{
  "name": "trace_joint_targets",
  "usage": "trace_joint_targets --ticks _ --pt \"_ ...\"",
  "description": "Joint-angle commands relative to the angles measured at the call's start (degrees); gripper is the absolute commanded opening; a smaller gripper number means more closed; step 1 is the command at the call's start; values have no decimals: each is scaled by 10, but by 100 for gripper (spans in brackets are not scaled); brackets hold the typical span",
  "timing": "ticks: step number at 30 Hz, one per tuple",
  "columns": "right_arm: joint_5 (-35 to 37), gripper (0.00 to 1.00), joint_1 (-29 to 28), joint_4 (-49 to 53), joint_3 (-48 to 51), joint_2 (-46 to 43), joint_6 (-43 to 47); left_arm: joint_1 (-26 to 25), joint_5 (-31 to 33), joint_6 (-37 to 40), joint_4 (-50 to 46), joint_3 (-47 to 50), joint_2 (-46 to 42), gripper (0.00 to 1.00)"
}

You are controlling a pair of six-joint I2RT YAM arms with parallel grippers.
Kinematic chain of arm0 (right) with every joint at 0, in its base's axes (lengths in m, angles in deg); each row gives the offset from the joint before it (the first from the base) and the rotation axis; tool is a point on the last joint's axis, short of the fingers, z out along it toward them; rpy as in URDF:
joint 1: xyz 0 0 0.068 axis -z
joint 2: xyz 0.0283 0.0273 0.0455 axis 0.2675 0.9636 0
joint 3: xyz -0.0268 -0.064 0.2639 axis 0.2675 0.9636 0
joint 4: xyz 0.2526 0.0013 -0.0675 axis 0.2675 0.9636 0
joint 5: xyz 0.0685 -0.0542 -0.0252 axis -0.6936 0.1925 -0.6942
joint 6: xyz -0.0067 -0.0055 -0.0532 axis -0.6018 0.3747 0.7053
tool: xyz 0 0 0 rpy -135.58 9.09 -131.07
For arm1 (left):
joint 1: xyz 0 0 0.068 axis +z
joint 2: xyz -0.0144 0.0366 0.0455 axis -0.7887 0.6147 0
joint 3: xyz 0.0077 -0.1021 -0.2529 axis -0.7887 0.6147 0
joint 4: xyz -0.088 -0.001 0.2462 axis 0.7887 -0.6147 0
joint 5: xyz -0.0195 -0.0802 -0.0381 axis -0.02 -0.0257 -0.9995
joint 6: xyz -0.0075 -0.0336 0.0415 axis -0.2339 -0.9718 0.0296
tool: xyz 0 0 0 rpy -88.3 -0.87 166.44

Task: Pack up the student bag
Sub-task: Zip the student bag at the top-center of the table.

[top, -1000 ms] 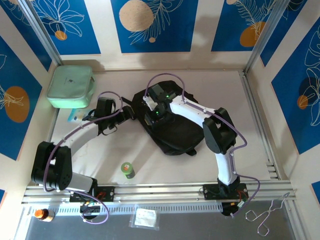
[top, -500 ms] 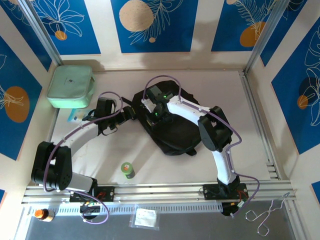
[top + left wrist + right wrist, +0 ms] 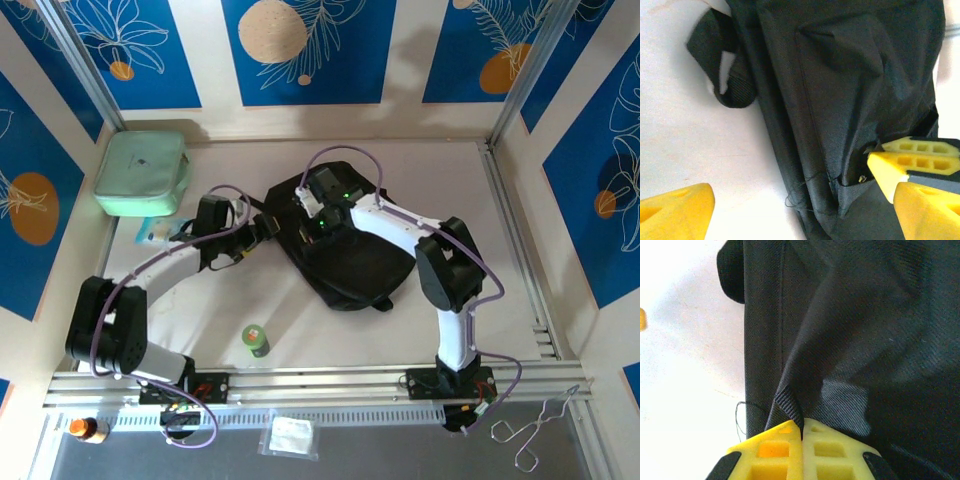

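Two tools are hanging over the left edge of the student bag [image 3: 350,262], which is lying near the middle of the desk [image 3: 510,300]. The right tool [image 3: 802,429] is pinching a raised fold of its black fabric, clenched tight, while the left tool [image 3: 790,200] is hovering released, spread wide, just beside that pinch.

White table [image 3: 450,170] boxed in by patterned walls [image 3: 205,60]

The table is enclosed behind and on both sides by cream walls set with blue panels [image 3: 340,70], on which white leaves and orange and tan discs are printed. Metal posts [image 3: 85,65] are set at its far corners, and a metal rail [image 3: 320,380] is fixed along its near edge.
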Motion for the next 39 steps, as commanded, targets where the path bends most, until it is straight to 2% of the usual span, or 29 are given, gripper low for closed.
trace_joint_targets --ticks 1,5,11,24,30,35,39 --pt "-2 0 6 -42 25 -36 -34 -22 -33 -27 43 4 8 90" --pt "-6 0 17 -60 53 -59 -69 -44 -44 -65 97 17 18 85" --pt "-44 0 35 -106 103 -91 -122 -60 -62 -109 161 19 53 72" --pt "-65 0 37 -110 121 -113 -137 -91 -58 -82 123 -37 93 45" --pt "-64 0 36 -110 124 -115 -139 -95 -35 -56 74 -56 92 43" --pt "-64 0 36 -111 125 -117 -140 -96 -46 -56 71 -74 120 41" --pt "-65 0 36 -107 124 -116 -143 -96 -71 -63 96 -88 145 35"
